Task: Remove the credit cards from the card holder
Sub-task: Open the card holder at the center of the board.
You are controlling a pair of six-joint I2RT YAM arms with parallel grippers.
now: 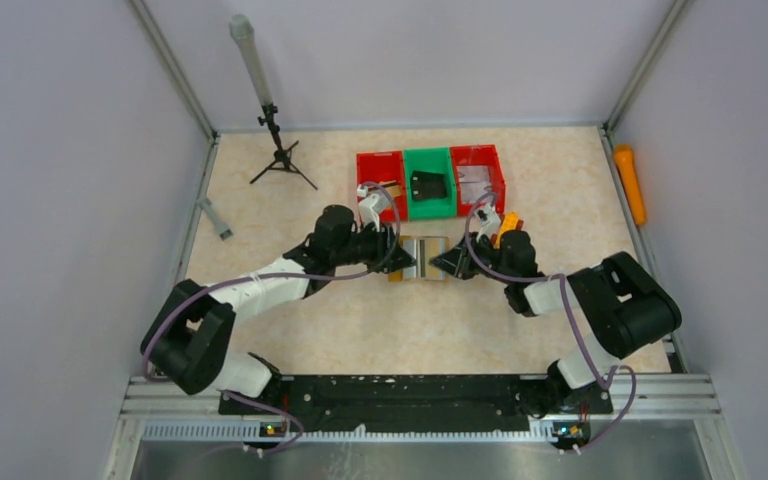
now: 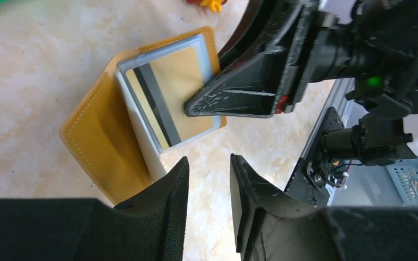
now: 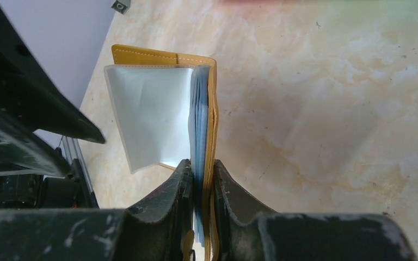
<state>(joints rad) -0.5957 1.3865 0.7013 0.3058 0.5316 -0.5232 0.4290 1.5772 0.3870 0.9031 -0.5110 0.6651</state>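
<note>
Mid-table: card holder (image 1: 422,258) open | right gripper (image 3: 201,174) clamped on its edge, bracing | left gripper (image 2: 209,179) fingers apart, empty | next: pinch sleeved credit card (image 2: 168,92), withdraw.

Bright, even light from above fills the top view; shadows on the bench (image 1: 410,325) are faint and soft. Both wrist views are sharp mid-frame, while the near black jaws look dark and slightly blurred. In the right wrist view, glare whitens the clear sleeve (image 3: 147,117) of the card holder (image 3: 213,119).
</note>
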